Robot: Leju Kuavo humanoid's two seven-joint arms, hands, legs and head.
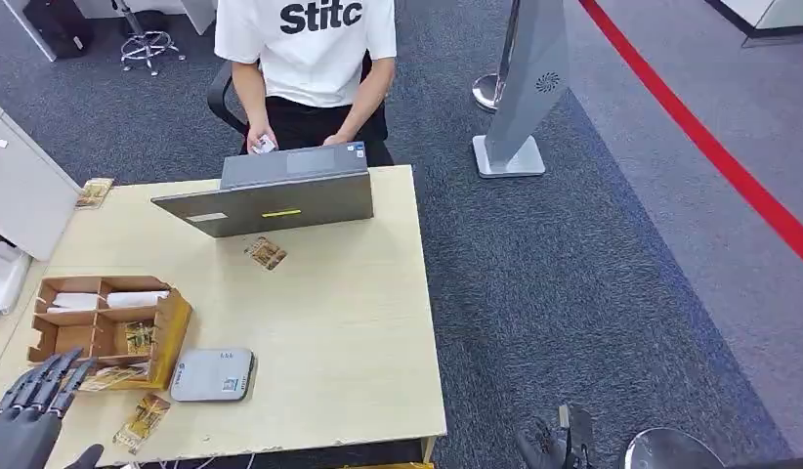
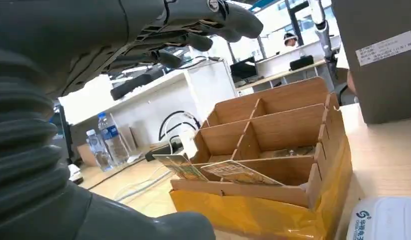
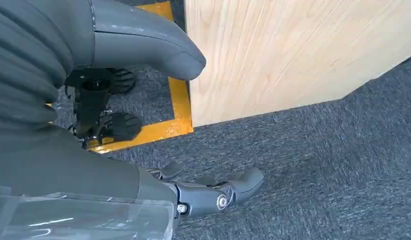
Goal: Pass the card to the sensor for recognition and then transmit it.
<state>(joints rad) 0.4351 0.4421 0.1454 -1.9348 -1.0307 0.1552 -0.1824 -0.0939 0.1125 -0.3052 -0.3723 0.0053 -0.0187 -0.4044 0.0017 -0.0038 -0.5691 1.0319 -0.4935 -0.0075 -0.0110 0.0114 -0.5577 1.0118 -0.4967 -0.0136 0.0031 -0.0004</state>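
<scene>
Robot's left hand (image 1: 31, 396) hovers empty, fingers spread, by the card box (image 1: 109, 327), so next it needs to pinch a card (image 1: 114, 376) for the sensor (image 1: 212, 374).

The person's white shirt (image 1: 305, 44) is showing "Stitc" in black letters, the end of the word running off at the fold. The grey sensor (image 2: 386, 222) is carrying a small blue logo with blue characters beside it, too small to read. The white label (image 2: 384, 48) on the laptop (image 1: 271, 195) is bearing print too blurred to read.
</scene>
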